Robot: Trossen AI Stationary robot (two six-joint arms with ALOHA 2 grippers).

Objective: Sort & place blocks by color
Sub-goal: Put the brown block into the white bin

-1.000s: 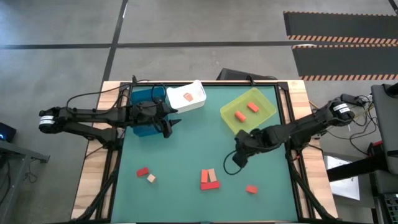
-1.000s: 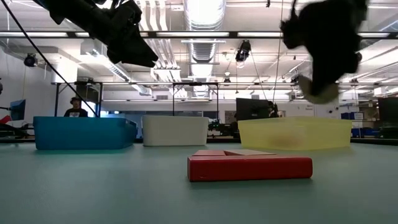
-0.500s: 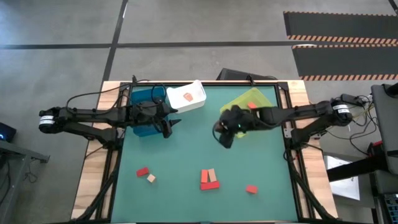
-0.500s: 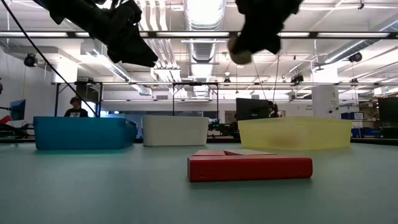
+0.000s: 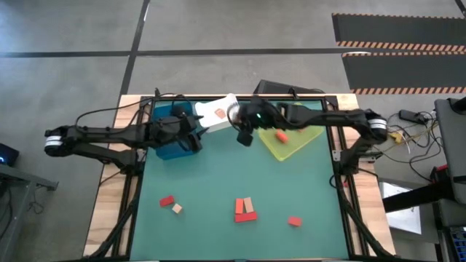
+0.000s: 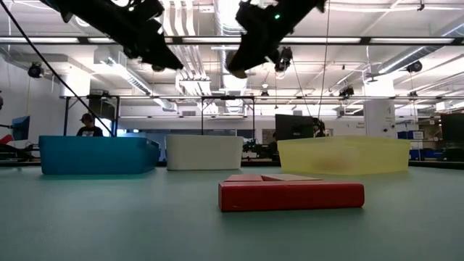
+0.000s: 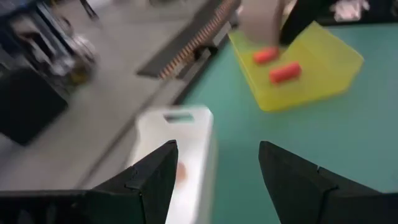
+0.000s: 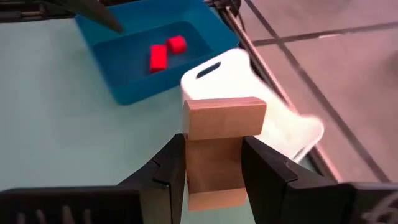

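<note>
My right gripper (image 5: 244, 133) hangs high over the table's far middle, beside the white bin (image 5: 219, 113), shut on a pale tan block (image 8: 217, 134). My left gripper (image 5: 195, 140) waits open (image 7: 217, 163) above the blue bin (image 5: 169, 129), which holds two red blocks (image 8: 165, 51). An orange block (image 7: 180, 171) lies in the white bin. Two orange blocks (image 7: 277, 64) lie in the yellow-green bin (image 5: 297, 138). On the mat lie a red block (image 5: 167, 200), a tan one (image 5: 177, 209), a red-and-tan group (image 5: 245, 209) and an orange one (image 5: 294, 220). My right gripper pinches the tan block between its two fingers (image 8: 169, 165), which press on two opposite side faces (image 8: 194, 168). The block's far end sticks out past the fingertips. The fingers slant downward from the table's right side. The block is lifted clear of the table.
The three bins stand in a row along the far edge: blue at left, white in the middle, yellow-green at right. The right arm (image 5: 320, 124) stretches across the yellow-green bin. A person (image 6: 88, 127) shows far behind the table. The green mat's middle (image 5: 218, 171) is bare.
My right gripper has carried the tan block from the table's right middle up and toward the far left, across the yellow-green bin to the white bin, rolling its wrist on the way. My left gripper has turned a little in place.
</note>
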